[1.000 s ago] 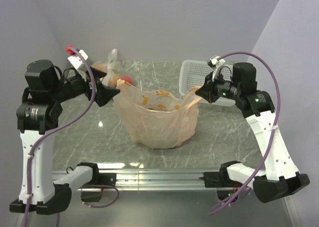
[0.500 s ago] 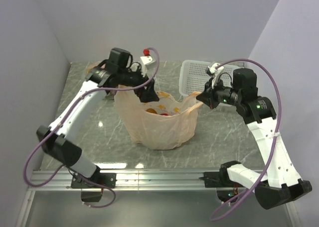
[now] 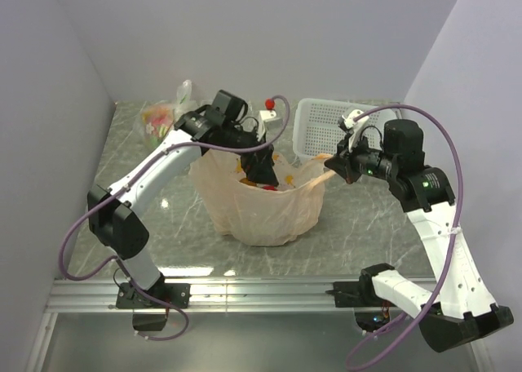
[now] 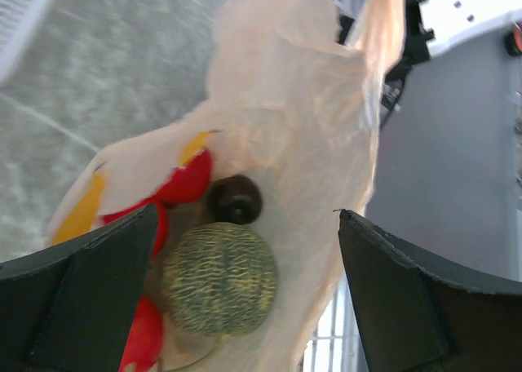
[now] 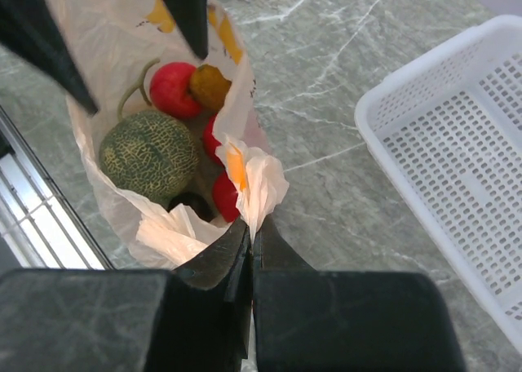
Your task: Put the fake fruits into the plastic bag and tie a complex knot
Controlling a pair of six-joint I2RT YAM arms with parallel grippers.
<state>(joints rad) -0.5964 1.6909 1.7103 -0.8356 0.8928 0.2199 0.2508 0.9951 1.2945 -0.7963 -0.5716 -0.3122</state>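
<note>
The peach plastic bag (image 3: 261, 205) stands open at mid-table. Inside lie the fake fruits: a green netted melon (image 4: 218, 278) (image 5: 149, 153), a dark maroon ball (image 4: 235, 199), red balls (image 4: 188, 179) (image 5: 174, 89) and an orange-brown one (image 5: 211, 86). My left gripper (image 3: 263, 172) (image 4: 246, 211) hangs open over the bag's mouth, pointing down at the fruits, with nothing between its fingers (image 4: 81, 298). My right gripper (image 3: 330, 165) (image 5: 251, 229) is shut on a bunched fold of the bag's right rim and holds it up.
A white perforated basket (image 3: 322, 123) (image 5: 457, 160) stands at the back right, just behind the right gripper. A clear bag of mixed fruits (image 3: 159, 119) lies at the back left. The aluminium rail (image 3: 261, 290) runs along the near edge.
My left arm has swung from the table's left side across to the bag and now reaches down over its mouth, still open. The right gripper has kept its hold on the rim.
</note>
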